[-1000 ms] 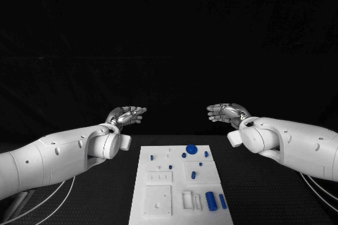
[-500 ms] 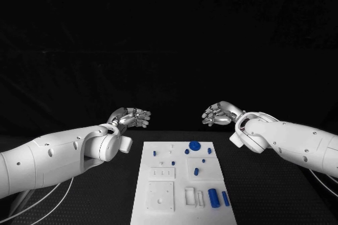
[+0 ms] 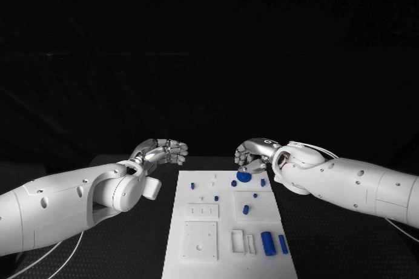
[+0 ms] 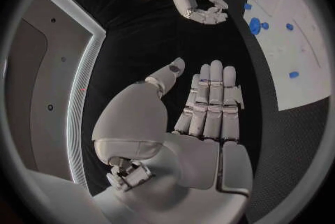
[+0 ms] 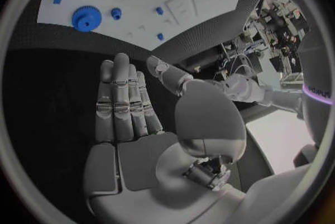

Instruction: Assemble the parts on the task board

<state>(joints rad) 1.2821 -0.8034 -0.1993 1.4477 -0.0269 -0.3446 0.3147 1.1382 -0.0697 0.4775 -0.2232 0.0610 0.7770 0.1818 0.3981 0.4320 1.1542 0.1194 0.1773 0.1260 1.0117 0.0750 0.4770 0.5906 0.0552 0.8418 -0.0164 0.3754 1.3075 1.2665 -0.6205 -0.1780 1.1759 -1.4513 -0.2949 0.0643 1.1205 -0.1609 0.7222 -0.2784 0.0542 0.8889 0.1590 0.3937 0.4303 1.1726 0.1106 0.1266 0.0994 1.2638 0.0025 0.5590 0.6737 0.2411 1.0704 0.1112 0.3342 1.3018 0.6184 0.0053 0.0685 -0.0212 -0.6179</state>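
The white task board (image 3: 199,236) lies lengthwise in the middle of the table. A blue gear (image 3: 243,177) sits near its far end, with small blue pegs (image 3: 245,210) around it and two blue cylinders (image 3: 268,243) near the front right. My right hand (image 3: 255,154) hovers just beyond the gear with nothing in it; the right wrist view shows its fingers (image 5: 122,104) straight, with the gear (image 5: 86,17) ahead of them. My left hand (image 3: 163,150) hangs off the board's far left corner, holding nothing, its fingers (image 4: 209,104) extended in the left wrist view.
Pale rectangular blocks and recesses (image 3: 201,212) take up the board's left and front parts. Black tabletop (image 3: 349,242) runs along both sides of the board. The left wrist view shows the right hand (image 4: 199,3) near the board's edge (image 4: 293,62).
My right hand has moved left and down, from off the board's far right corner to just behind the blue gear. The left hand has barely moved. The camera has shifted a little.
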